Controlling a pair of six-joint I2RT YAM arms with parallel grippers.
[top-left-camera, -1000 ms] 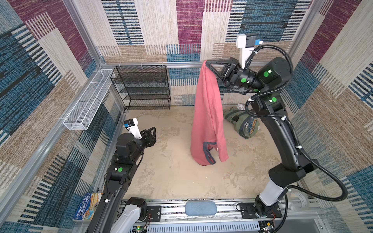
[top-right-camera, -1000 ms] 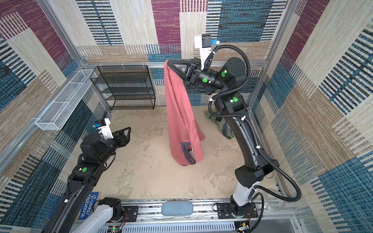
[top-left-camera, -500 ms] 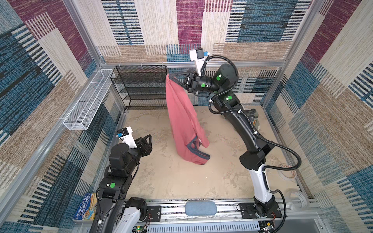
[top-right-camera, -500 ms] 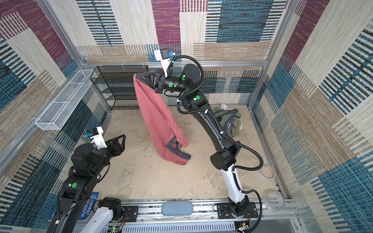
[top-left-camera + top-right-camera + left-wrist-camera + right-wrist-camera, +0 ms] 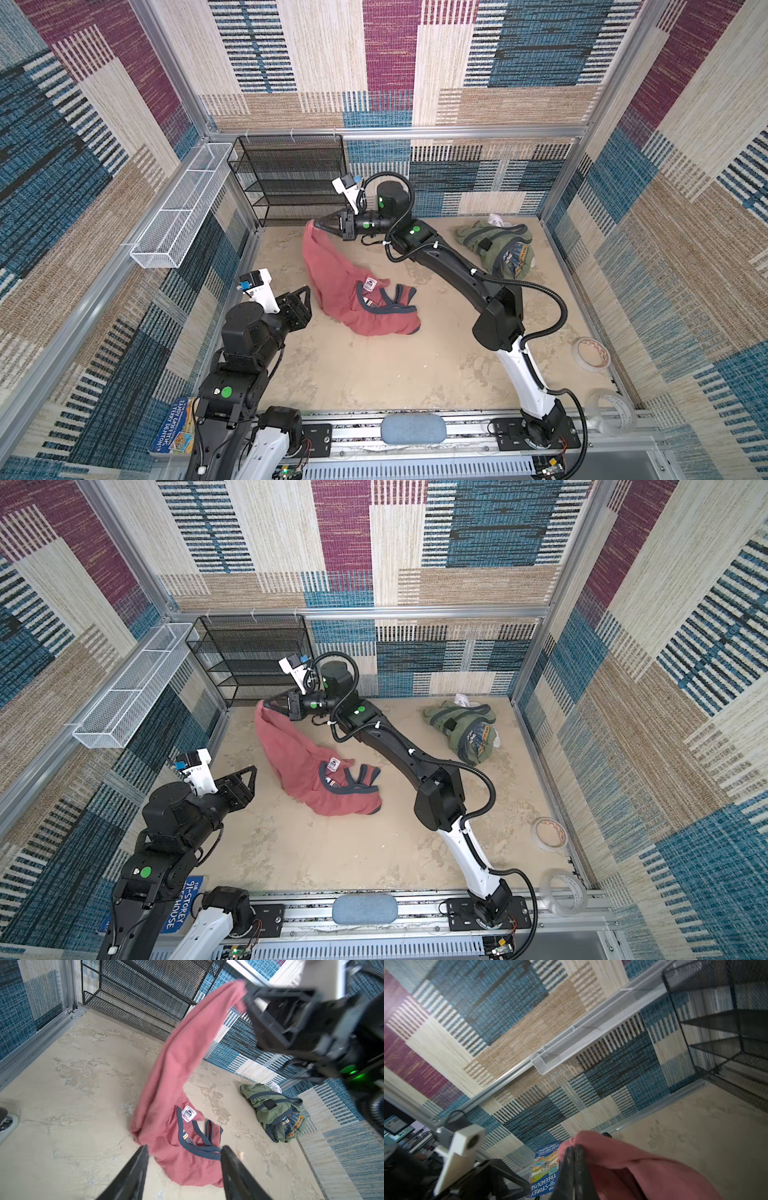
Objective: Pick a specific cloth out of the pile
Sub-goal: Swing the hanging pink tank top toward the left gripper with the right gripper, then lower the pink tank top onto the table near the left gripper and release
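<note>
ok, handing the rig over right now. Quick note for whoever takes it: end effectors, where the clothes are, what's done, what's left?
Right end effector: shut on one edge of the red shirt, holding it up in front of the black mesh rack.
Left end effector: open, empty, pointed at the shirt's lower part, apparently not touching it.
Shirt: one end is lifted; the rest, with navy trim and white label, lies on the table, centre-left.
Pile: olive garment with a white garment peeking out behind, in the far right corner, apart from the shirt.
Done: shirt is out of the pile.
Left: releasing it, then probably working it flat on the table.
</note>
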